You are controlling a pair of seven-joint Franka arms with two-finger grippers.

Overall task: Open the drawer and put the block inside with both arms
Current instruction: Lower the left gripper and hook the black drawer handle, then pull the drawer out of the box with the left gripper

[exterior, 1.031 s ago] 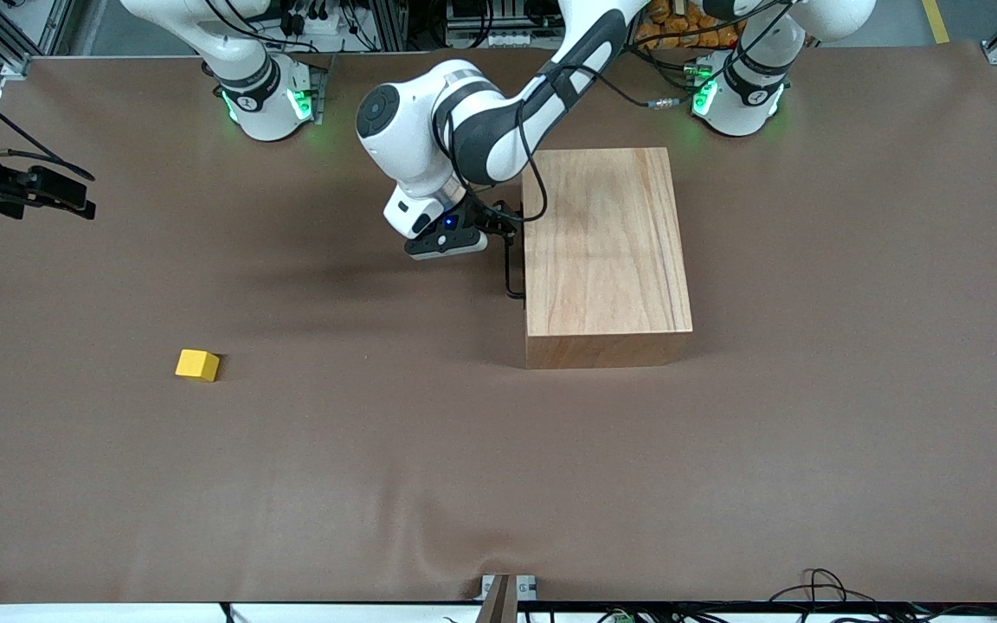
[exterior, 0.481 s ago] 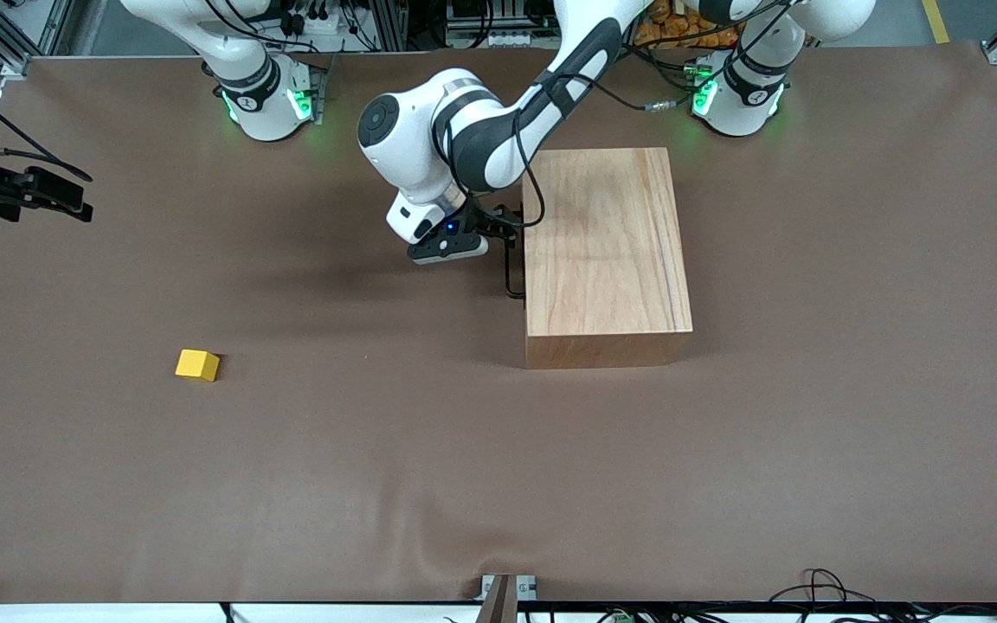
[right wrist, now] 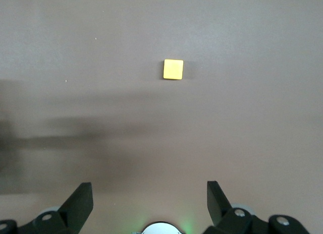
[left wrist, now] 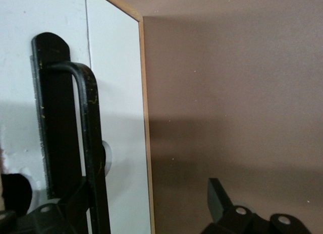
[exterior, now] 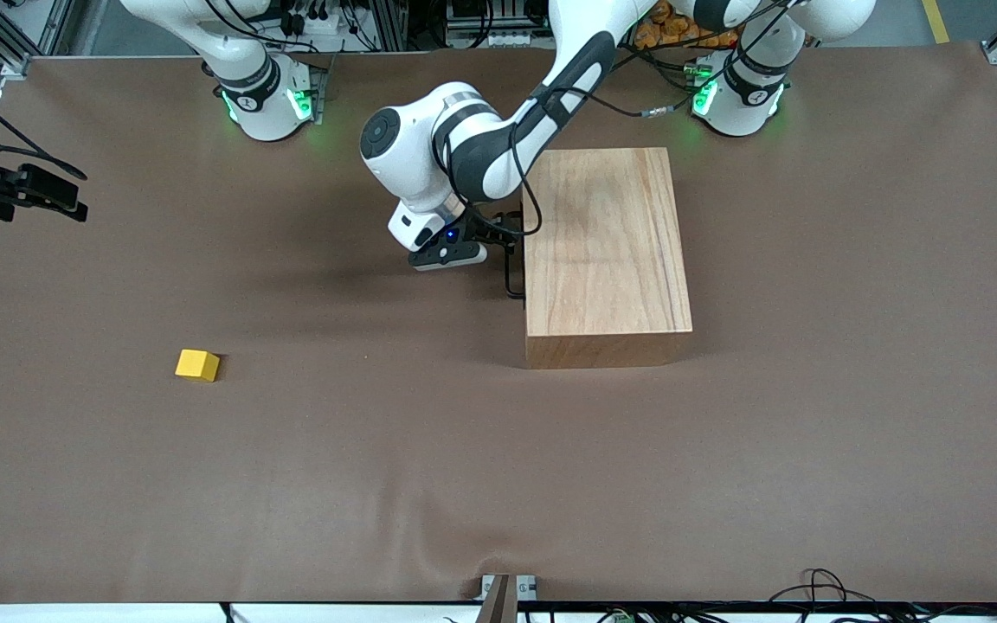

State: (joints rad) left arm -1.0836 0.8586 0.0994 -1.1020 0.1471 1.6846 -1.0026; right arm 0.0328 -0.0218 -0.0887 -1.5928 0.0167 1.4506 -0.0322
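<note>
My left gripper (exterior: 507, 238) has its jaws spread, one finger barely past the handle (left wrist: 86, 143), so closing off-centre could slip; right gripper (right wrist: 149, 203) waits, jaws apart.

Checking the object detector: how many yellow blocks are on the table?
1. The block lies on the brown table, toward the right arm's end, nearer the front camera than the wooden box. The closed box's inside is hidden, so more may be there.
</note>
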